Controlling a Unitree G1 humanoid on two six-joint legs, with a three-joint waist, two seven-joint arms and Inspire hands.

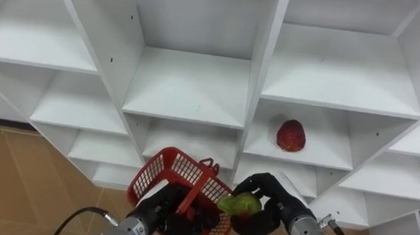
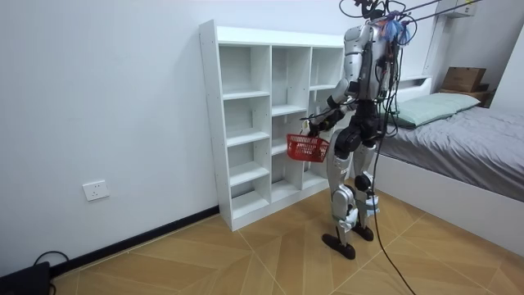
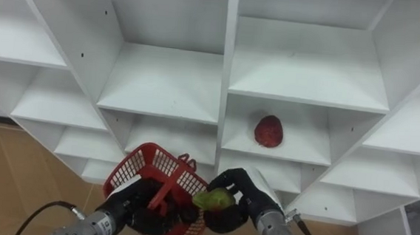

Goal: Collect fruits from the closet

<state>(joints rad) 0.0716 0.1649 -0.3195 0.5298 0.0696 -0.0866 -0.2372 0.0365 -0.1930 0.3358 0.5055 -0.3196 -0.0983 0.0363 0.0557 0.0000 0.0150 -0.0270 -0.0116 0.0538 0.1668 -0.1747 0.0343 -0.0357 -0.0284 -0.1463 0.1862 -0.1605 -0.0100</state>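
Note:
My left hand is shut on the handle of a red mesh basket, which it holds low in front of the white shelf unit. Beside the basket's right rim, my right hand is shut on a green fruit. A red fruit lies on a shelf in the right column, above and behind my right hand. In the room view I stand facing the shelf unit with the basket held out in front of me.
The shelf unit has several open white compartments around the red fruit's one. Wooden floor shows at the lower left. In the room view a bed stands behind me at the room view's right, and a wall socket sits low on the wall.

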